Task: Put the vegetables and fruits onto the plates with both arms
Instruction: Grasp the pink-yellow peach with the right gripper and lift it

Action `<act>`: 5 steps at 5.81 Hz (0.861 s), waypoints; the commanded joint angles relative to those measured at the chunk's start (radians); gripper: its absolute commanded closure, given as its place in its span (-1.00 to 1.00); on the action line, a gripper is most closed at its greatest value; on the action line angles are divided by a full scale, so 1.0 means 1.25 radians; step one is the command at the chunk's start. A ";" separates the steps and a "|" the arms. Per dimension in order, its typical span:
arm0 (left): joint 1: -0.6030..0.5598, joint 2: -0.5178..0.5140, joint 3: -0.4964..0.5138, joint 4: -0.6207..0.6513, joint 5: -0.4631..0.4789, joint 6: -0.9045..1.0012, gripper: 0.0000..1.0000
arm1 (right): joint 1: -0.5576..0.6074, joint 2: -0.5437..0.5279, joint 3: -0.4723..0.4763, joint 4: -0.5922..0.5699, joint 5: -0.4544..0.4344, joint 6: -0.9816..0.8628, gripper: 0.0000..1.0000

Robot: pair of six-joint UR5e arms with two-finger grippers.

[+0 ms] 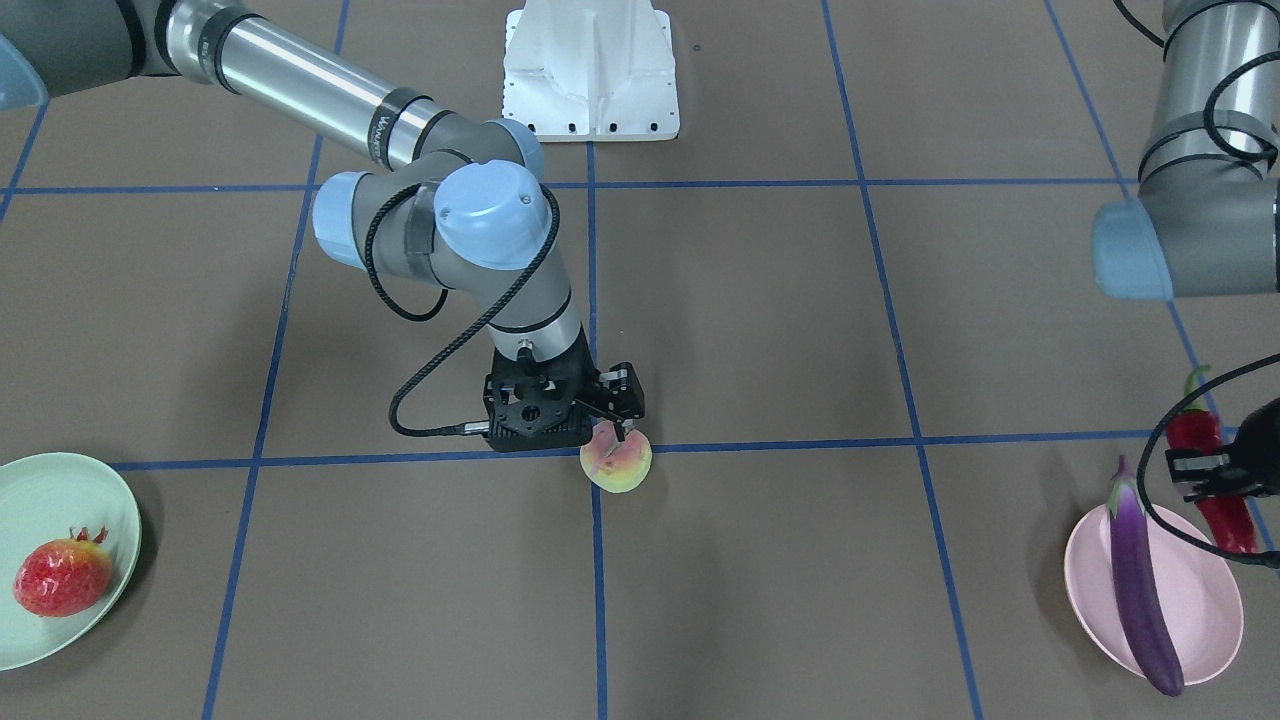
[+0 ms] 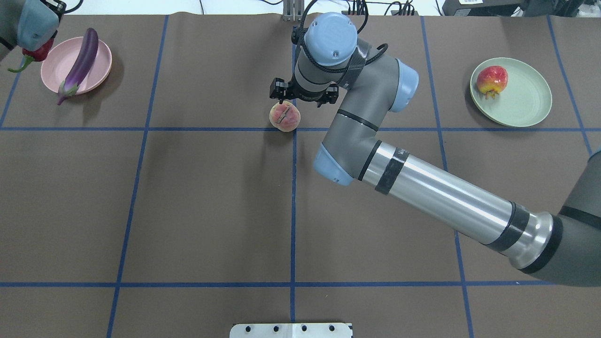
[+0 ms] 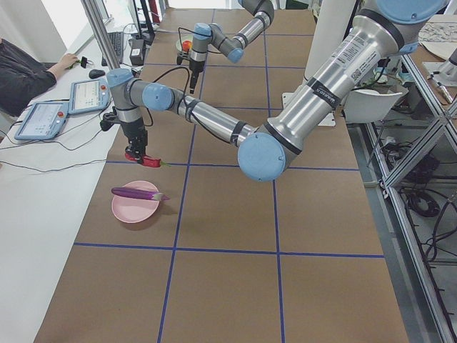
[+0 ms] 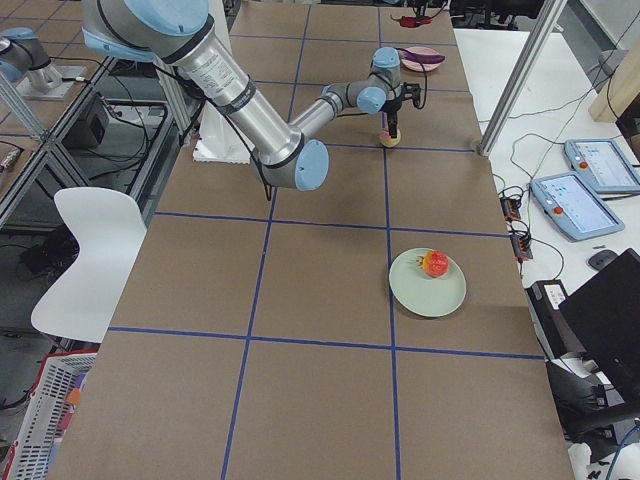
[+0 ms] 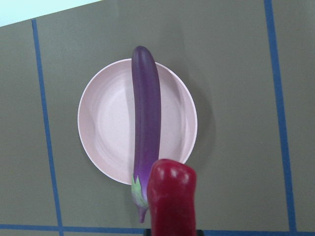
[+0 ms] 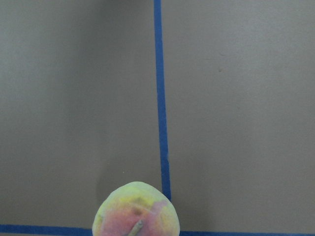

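My right gripper [image 1: 614,428] is open just over the pink-and-yellow-green peach [image 1: 616,462] near the table's middle, just above a blue tape crossing; the peach also shows in the overhead view [image 2: 284,116] and the right wrist view [image 6: 135,212]. My left gripper [image 1: 1213,476] is shut on the red chili [image 1: 1200,432] and holds it beside the pink plate [image 1: 1205,600]. The chili fills the lower edge of the left wrist view [image 5: 172,199]. The purple eggplant [image 1: 1140,590] lies across the pink plate. The red-orange fruit [image 1: 62,577] sits on the mint green plate [image 1: 45,488].
The white fixed base [image 1: 590,70] stands at the robot's edge of the table. Blue tape lines [image 2: 293,211] divide the brown surface. Tablets [image 3: 43,118] and an operator's arm [image 3: 28,71] are at the far side.
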 commanded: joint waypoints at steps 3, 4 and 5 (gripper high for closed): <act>-0.015 0.000 0.028 -0.020 0.001 0.025 1.00 | -0.038 0.060 -0.074 0.003 -0.067 -0.046 -0.99; -0.015 0.000 0.028 -0.020 0.001 0.025 1.00 | -0.038 0.058 -0.082 0.004 -0.070 -0.085 -0.99; -0.015 0.000 0.029 -0.020 0.001 0.025 1.00 | -0.038 0.058 -0.096 0.004 -0.075 -0.094 -0.99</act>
